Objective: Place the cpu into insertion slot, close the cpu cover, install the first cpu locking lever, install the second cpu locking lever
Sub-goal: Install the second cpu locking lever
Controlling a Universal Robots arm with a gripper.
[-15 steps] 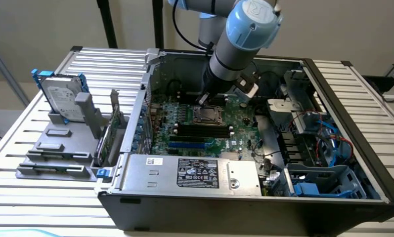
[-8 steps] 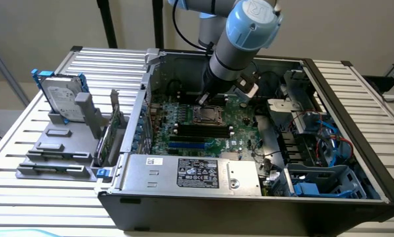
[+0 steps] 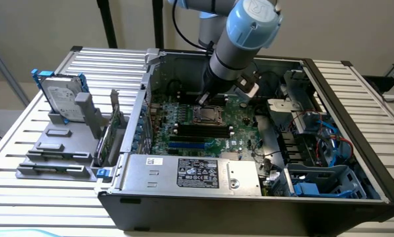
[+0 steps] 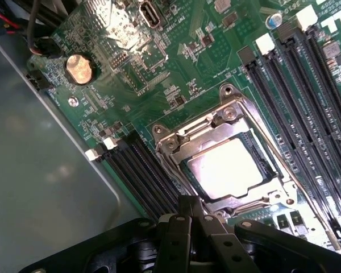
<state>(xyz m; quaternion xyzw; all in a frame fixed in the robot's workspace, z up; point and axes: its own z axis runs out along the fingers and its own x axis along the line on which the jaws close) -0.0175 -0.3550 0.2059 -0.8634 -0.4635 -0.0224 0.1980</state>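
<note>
The cpu (image 4: 224, 165) lies flat in the insertion slot (image 4: 263, 160), its pale shiny face showing through the window of the cpu cover (image 4: 171, 143). The cover is down over it. A thin metal locking lever (image 4: 308, 200) runs along one side of the socket. My gripper (image 4: 190, 211) is shut with nothing between its fingers, its tips right at the cover's edge; I cannot tell whether they touch. In the exterior view the gripper (image 3: 203, 101) reaches down into the open computer case just behind the socket (image 3: 206, 115).
Long black memory slots (image 4: 307, 96) flank the socket on both sides, and a coin battery (image 4: 79, 69) sits on the green board. The case (image 3: 151, 89) holds a power supply (image 3: 190, 173) in front and cables and drive bays (image 3: 315, 143) at the exterior view's right. A hard drive (image 3: 62, 98) stands outside.
</note>
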